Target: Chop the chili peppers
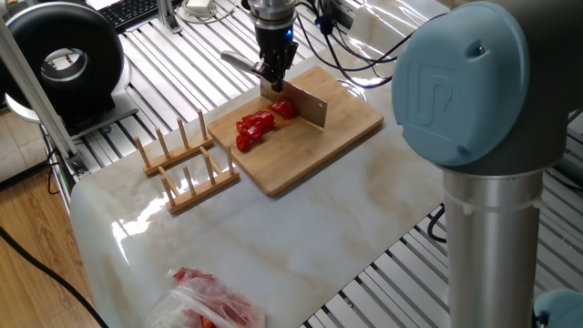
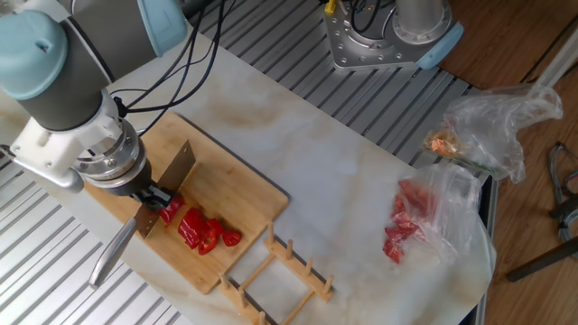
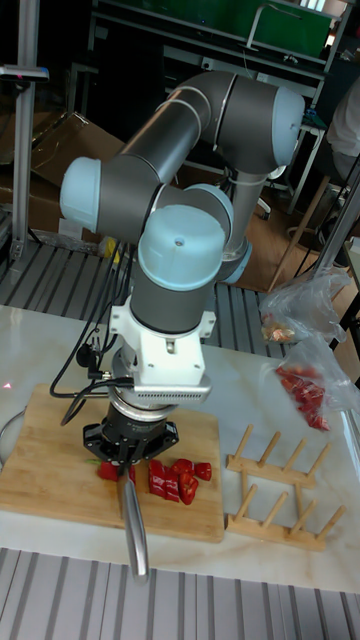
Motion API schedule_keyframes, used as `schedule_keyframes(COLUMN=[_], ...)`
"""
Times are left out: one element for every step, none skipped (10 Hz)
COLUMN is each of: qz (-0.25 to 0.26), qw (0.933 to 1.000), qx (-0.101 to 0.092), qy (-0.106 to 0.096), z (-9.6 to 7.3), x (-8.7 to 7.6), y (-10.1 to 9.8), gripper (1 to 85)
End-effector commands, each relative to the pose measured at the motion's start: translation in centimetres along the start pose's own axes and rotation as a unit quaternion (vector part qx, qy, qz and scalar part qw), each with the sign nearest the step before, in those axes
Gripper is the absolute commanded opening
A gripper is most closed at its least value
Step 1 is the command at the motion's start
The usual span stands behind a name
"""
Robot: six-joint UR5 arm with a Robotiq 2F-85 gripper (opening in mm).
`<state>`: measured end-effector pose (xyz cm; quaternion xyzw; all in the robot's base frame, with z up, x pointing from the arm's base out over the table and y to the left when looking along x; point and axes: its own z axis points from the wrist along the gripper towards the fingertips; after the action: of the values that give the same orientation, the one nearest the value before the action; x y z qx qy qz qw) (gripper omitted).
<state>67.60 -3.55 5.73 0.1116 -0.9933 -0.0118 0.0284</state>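
I have the gripper [image 1: 272,76] clamped on the cleaver [image 1: 308,106], several chili peppers [image 1: 256,125] chunks cut on the cutting board [image 1: 337,132], and seemingly one uncut piece under the blade.

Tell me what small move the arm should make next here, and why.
Probably press the cleaver down. The gripper is shut on the top edge of its blade, the blade stands on the cutting board against an uncut end of the chili peppers, and cut chunks lie beyond.
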Motion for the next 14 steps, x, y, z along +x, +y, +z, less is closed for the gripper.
schedule_keyframes(qz=[-0.005,-0.004,-0.003,0.001,0.006,0.009,0.008,0.008,0.008,0.011,0.014,0.018,0.022,0.023], qw=[0.9999,0.9999,0.9998,0.9996,0.9995,0.9998,0.9999,0.9999,0.9999,0.9999,0.9998,0.9995,0.9996,0.9997], qx=[0.004,0.003,0.002,0.008,0.010,0.000,0.000,0.001,0.003,0.004,0.015,0.025,0.015,0.009], qy=[0.012,0.015,0.019,0.026,0.029,0.016,0.009,0.007,0.007,0.008,0.008,0.004,0.000,-0.002], z=[-0.2,-0.8,-1.5,-2.4,-3.1,-2.7,-2.2,-1.8,-1.9,-2.1,-2.0,-1.5,-0.7,-0.2], x=[0.3,0.2,0.2,0.5,0.5,0.3,0.1,0.2,0.4,0.5,0.5,0.2,0.0,-0.1], y=[-0.1,0.1,0.3,0.3,0.4,1.0,0.7,0.5,0.3,0.3,-0.3,-1.0,-0.7,-0.4], gripper=[1.3,1.3,1.3,1.3,1.3,1.3,1.3,1.3,1.3,1.3,1.3,1.3,1.3,1.3])
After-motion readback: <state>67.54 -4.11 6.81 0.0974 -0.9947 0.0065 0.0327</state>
